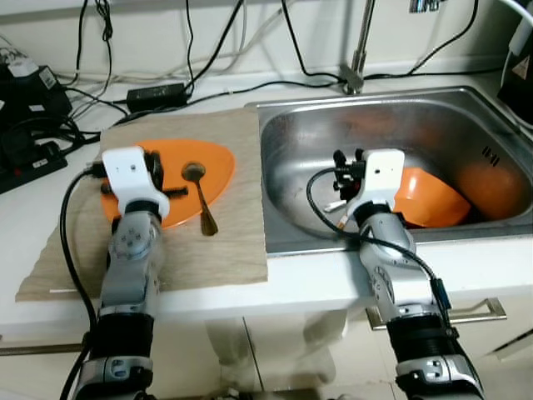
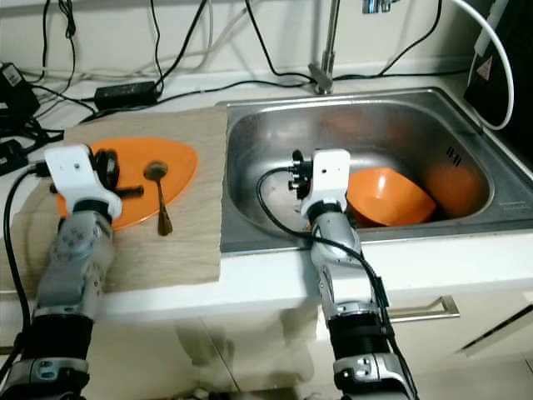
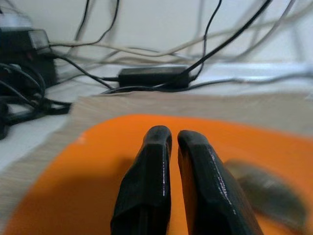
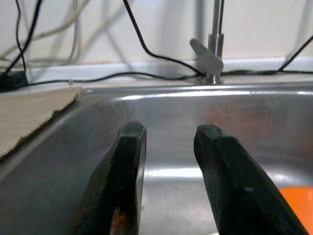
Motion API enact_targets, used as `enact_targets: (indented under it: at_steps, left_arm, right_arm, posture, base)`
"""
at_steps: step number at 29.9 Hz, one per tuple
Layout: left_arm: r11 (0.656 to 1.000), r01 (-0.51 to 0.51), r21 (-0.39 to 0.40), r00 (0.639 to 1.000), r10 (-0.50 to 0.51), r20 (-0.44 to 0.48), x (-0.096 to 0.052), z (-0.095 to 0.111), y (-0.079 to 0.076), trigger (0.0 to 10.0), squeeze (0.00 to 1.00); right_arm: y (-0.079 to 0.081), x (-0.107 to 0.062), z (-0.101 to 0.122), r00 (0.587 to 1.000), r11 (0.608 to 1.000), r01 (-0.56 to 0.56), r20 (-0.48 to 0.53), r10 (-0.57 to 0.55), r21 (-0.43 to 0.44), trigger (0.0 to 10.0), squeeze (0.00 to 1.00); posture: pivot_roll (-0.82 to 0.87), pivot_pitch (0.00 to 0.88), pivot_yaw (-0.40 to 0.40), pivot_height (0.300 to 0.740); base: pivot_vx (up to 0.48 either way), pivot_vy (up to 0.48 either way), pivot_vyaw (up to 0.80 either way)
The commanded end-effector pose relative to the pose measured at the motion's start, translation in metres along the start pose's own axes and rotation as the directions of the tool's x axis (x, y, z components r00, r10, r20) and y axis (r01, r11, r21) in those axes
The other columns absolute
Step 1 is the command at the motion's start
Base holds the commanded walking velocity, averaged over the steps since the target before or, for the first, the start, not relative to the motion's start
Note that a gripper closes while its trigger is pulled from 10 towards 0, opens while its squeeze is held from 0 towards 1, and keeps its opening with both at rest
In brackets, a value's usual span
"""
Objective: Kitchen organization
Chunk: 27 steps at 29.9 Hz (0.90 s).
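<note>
Two silver arms reach forward from the near edge of the worktop (image 1: 50, 242), each over its own station. The left claw (image 3: 170, 142) hangs low over the orange plate (image 1: 218, 167), its fingers pressed almost together with nothing between them; clenched and empty, it looks on the move rather than mid-grasp. Just beside it on the plate lies a dark metal spoon (image 1: 201, 193), bowl toward the wall and handle running off the plate's near rim onto the beige cloth mat (image 1: 225, 250). The mat is probably there as a draining or setting-down surface, so plate and spoon seem to be already sorted on the dry side.

Across the rim, the right claw (image 4: 168, 147) is held above the stainless sink (image 1: 300, 158), fingers parted and gripping nothing, pointed across the basin toward the faucet (image 1: 358, 67). The orange bowl (image 1: 433, 200) sits tilted on the sink floor close to this arm's right side, near the claw but apart from it. My reading is that the open fingers are readied for that bowl, which would need the wrist to turn toward it, since the smooth curved wall offers little grip except at the rim.

Farther back, a power adapter (image 1: 156, 95) and loose black cables (image 1: 250, 83) trail along the wall, close enough to water to merit care.
</note>
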<state>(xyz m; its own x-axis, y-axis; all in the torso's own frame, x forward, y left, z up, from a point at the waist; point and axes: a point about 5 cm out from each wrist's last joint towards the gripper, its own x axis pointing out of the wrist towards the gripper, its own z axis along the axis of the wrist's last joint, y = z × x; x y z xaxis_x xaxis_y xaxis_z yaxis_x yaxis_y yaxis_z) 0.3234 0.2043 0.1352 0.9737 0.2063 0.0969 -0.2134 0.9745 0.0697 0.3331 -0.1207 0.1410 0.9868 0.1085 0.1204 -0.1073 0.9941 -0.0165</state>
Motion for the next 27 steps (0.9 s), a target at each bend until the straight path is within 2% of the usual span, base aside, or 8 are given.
enact_targets:
  at_steps: [1, 5, 9, 17, 20, 21, 22, 27]
  left_arm:
    - [0.999, -0.012, 0.051, 0.999, 0.009, 0.049, 0.003, 0.006, -0.001, 10.0, 0.0]
    - [0.994, 0.015, 0.106, 0.998, -0.022, 0.064, 0.006, 0.008, -0.003, 10.0, 0.0]
    - [0.996, 0.076, 0.049, 0.996, -0.078, 0.036, 0.014, 0.014, -0.011, 10.0, 0.0]
    - [0.985, 0.171, 0.028, 0.982, -0.172, 0.082, 0.021, 0.04, -0.019, 10.0, 0.0]
    - [0.98, 0.201, 0.003, 0.979, -0.201, 0.017, 0.02, 0.039, -0.018, 10.0, 0.0]
    - [0.975, 0.22, -0.04, 0.974, -0.222, -0.052, 0.019, 0.036, -0.017, 10.0, 0.0]
    - [0.975, 0.22, -0.04, 0.974, -0.222, -0.052, 0.019, 0.036, -0.017, 10.0, 0.0]
    - [0.946, 0.309, -0.096, 0.926, -0.322, -0.195, 0.014, 0.036, -0.017, 10.0, 0.0]
  right_arm:
    - [0.0, 0.004, 0.003, 1.0, 1.0, 0.004, 0.026, -0.004, 0.002, 10.0, 0.0]
    - [0.001, 0.006, 0.004, 1.0, 1.0, 0.002, 0.03, -0.002, 0.0, 10.0, 0.0]
    - [0.007, 0.007, 0.004, 0.999, 1.0, -0.012, 0.047, 0.012, -0.002, 10.0, 0.0]
    - [0.009, 0.005, 0.001, 0.999, 1.0, -0.019, 0.049, 0.019, -0.005, 10.0, 0.0]
    - [0.008, 0.003, -0.001, 0.999, 1.0, -0.019, 0.048, 0.019, -0.007, 10.0, 0.0]
    - [0.008, 0.003, -0.001, 0.999, 1.0, -0.017, 0.047, 0.018, -0.007, 10.0, 0.0]
    - [0.008, 0.003, -0.001, 0.999, 1.0, -0.017, 0.047, 0.018, -0.007, 10.0, 0.0]
    - [0.01, 0.002, -0.003, 0.999, 1.0, -0.02, 0.041, 0.02, -0.007, 10.0, 0.0]
  posture:
    - [-0.1, 0.0, 0.1, 0.74]
    - [-0.1, 0.0, 0.1, 0.74]
    - [-0.1, 0.0, 0.101, 0.74]
    - [-0.1, 0.0, 0.106, 0.74]
    - [-0.09, 0.0, 0.112, 0.74]
    - [-0.09, 0.0, 0.116, 0.74]
    - [-0.09, 0.0, 0.116, 0.74]
    - [-0.08, 0.0, 0.121, 0.74]
  base:
    - [0.0, 0.0, 0.0]
    - [0.0, 0.0, 0.0]
    - [0.0, 0.0, 0.0]
    - [0.0, 0.0, 0.0]
    - [0.0, 0.0, 0.0]
    - [0.0, 0.0, 0.0]
    - [0.0, 0.0, 0.0]
    - [0.0, 0.0, 0.0]
